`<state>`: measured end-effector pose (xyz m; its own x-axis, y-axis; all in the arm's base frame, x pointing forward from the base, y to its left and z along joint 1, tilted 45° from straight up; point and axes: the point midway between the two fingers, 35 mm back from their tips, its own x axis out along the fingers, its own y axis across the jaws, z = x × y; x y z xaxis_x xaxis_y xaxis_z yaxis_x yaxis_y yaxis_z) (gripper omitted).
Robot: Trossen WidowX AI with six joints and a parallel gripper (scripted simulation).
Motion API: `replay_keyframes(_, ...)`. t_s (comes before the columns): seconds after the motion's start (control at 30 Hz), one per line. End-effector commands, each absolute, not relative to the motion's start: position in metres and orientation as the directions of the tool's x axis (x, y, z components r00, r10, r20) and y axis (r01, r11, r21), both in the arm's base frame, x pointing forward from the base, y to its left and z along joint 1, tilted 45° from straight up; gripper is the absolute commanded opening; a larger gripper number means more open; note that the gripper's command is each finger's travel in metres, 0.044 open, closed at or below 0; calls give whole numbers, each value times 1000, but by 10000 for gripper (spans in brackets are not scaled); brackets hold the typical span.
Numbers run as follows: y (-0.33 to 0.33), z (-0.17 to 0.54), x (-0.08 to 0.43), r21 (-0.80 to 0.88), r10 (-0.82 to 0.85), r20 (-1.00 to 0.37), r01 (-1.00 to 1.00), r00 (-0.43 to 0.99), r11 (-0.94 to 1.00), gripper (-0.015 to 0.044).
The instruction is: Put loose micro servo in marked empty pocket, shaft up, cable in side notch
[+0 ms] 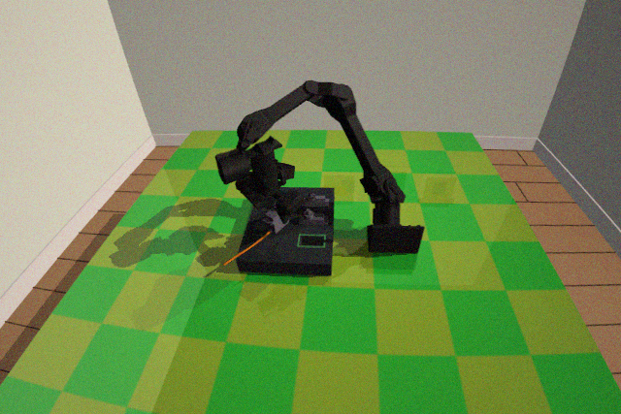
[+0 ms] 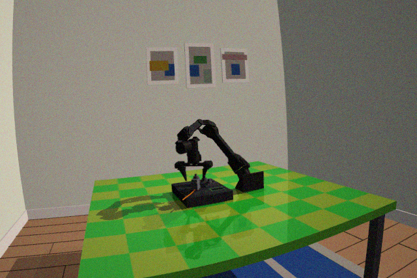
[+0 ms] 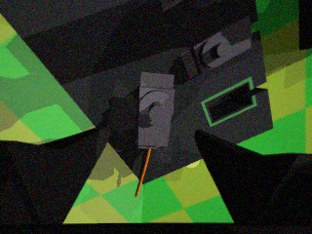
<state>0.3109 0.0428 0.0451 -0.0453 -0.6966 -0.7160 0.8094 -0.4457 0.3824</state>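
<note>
- The hand (image 2: 193, 169) hangs over the left part of the deck (image 1: 285, 254), fingers spread wide and holding nothing.
- The micro servo (image 3: 155, 116) stands on the deck directly below the hand. In the wrist view it sits between the two dark fingers, apart from both.
- Seen from the wrist, the servo's long axis runs up and down the frame, crosswise to the gap between the fingers, so they look set to close on its long sides. This is a judgement from one view.
- Its orange cable (image 1: 245, 249) trails off the deck's left front edge onto the counter (image 1: 350, 329).
- The marked pocket (image 1: 311, 240), outlined in green, lies to the servo's right on the deck. It looks dark and nothing shows inside it.
- Behind the pocket, toward the deck's far edge, other grey parts (image 1: 315, 208) sit on the deck; too small to identify.
- The next move is probably a straight descent, then closing on the servo body.
</note>
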Motion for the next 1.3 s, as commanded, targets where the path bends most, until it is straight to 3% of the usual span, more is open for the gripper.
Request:
replay_keyframes(0.0,41,44,310,385,-700,-713,812,-41,-440,388)
replay_keyframes(0.33,41,44,310,385,-700,-713,812,-41,-440,125)
replay_keyframes(0.53,41,44,310,385,-700,-713,812,-41,-440,85)
replay_keyframes(0.63,44,47,311,385,-699,-714,812,-41,-440,6)
replay_keyframes(1.27,59,68,304,384,-699,-714,812,-41,-440,0)
